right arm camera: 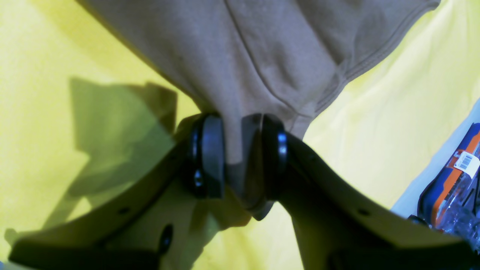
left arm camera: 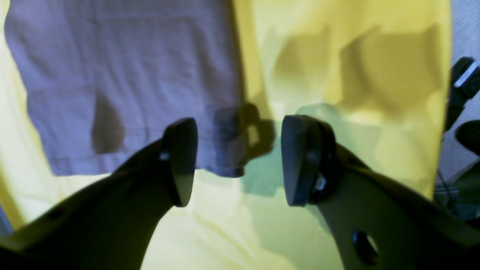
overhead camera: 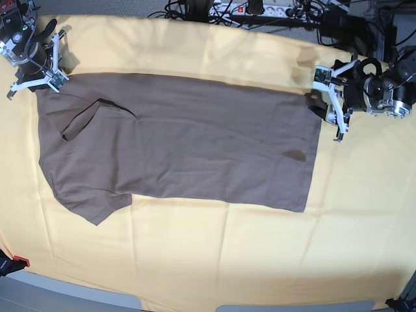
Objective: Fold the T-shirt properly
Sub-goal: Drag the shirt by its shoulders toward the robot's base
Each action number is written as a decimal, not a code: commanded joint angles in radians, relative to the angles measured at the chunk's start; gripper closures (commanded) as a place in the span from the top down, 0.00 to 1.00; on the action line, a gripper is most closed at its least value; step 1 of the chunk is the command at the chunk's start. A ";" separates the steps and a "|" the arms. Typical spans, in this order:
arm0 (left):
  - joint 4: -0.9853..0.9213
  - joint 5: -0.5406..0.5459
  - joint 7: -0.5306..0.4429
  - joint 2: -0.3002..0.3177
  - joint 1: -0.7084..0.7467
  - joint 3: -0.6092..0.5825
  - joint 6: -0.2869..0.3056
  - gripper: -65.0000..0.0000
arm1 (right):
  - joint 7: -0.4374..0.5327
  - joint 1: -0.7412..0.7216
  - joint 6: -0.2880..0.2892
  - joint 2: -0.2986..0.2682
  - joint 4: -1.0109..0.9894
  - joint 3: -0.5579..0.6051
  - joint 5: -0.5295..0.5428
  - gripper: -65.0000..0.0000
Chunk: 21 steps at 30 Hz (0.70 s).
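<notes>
The taupe T-shirt (overhead camera: 182, 143) lies spread flat on a yellow cloth (overhead camera: 227, 260), neckline to the left and hem to the right. My right gripper (overhead camera: 38, 81) is at the shirt's upper left corner. In the right wrist view its pads stand close together with a fold of the T-shirt (right arm camera: 270, 48) between them, so the right gripper (right arm camera: 240, 165) is shut on the fabric. My left gripper (overhead camera: 333, 104) hovers at the hem's upper right corner. It stands open over the T-shirt (left arm camera: 123, 75), and the left gripper (left arm camera: 240, 161) has nothing between its fingers.
A dark spot (overhead camera: 297, 155) marks the shirt near the hem. Cables and a power strip (overhead camera: 247, 10) run along the back edge. An orange and blue package (right arm camera: 453, 180) lies beyond the cloth's edge. The cloth (left arm camera: 356, 75) covers the table around the shirt.
</notes>
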<state>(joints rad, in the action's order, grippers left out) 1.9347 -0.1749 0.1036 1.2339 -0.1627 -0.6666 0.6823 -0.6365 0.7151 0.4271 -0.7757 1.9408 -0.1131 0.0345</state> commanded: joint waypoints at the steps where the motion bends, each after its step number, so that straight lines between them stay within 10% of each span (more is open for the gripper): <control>1: -0.008 -0.001 -0.006 0.015 -0.013 0.012 -0.005 0.56 | -0.015 0.003 -0.004 -0.018 0.003 -0.008 -0.007 0.30; 21: -0.144 -0.035 -0.029 -0.096 -0.023 0.012 -0.005 0.52 | -0.011 0.002 -0.003 -0.018 0.003 -0.008 0.007 0.30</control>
<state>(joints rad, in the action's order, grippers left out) 1.7912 -0.1898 0.0517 1.1240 -0.1776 -0.6655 0.6853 -0.6369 0.7151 0.4267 -0.7757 1.9408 -0.1131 0.0456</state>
